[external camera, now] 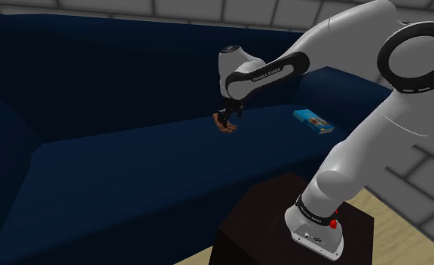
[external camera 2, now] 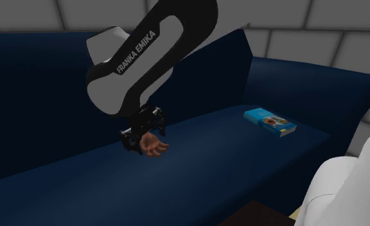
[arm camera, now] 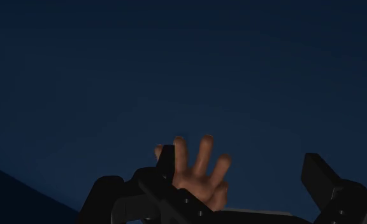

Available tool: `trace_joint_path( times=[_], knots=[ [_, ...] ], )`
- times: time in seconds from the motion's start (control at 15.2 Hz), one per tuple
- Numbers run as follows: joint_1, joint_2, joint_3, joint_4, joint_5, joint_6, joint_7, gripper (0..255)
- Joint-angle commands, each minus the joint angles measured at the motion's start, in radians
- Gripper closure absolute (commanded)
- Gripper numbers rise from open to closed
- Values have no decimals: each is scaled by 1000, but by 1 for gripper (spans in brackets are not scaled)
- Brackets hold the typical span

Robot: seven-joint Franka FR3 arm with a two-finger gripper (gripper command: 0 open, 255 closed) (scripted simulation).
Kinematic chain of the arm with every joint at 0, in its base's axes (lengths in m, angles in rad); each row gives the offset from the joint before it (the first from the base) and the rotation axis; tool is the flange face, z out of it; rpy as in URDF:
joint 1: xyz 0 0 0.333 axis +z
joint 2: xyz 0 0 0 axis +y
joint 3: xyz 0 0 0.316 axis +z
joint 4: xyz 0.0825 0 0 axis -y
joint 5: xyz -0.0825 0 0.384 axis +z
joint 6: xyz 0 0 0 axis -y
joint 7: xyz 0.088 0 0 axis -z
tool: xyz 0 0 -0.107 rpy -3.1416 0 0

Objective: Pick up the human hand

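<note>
On the seat of the dark blue sofa (external camera: 132,173), at about eleven o'clock from the stand (external camera: 268,218) in the shoulder view, the human hand (external camera: 225,129) is found, a small flesh-coloured model with its digits splayed. The gripper (external camera: 227,120) is poised directly over it. A blue book (external camera: 313,121) is seen well apart, at about three o'clock from the hand.

From the second exterior view, the hand (external camera 2: 154,147) is seen palm-up just under the gripper (external camera 2: 139,138), with the book (external camera 2: 270,122) at two o'clock.

In the wrist view, the gripper (arm camera: 239,159) is shown with its black fingers (arm camera: 167,162) spread wide. The hand (arm camera: 198,175) sits against one finger and well apart from the other, so nothing is clasped yet.

The model is judged to be light and probably rigid, with a smooth, rounded surface that could slip. The splayed digits are thin and uneven, so a poor hold would be given there. The palm or wrist is judged the better place, taken across its width, once the gripper has been centred so that both fingers close evenly.
</note>
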Motion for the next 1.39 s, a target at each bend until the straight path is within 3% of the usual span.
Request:
trace_joint_path(
  times=[0.0,0.33,0.99,1.06,1.32],
  knots=[
    [-8,76,4,41,-40,45,40,0],
    [-25,256,-9,164,-147,124,126,0],
    [-26,335,-19,149,-192,213,179,0],
    [-26,334,-19,147,-192,213,180,255],
    [-26,334,-19,148,-192,213,179,255]
  ],
)
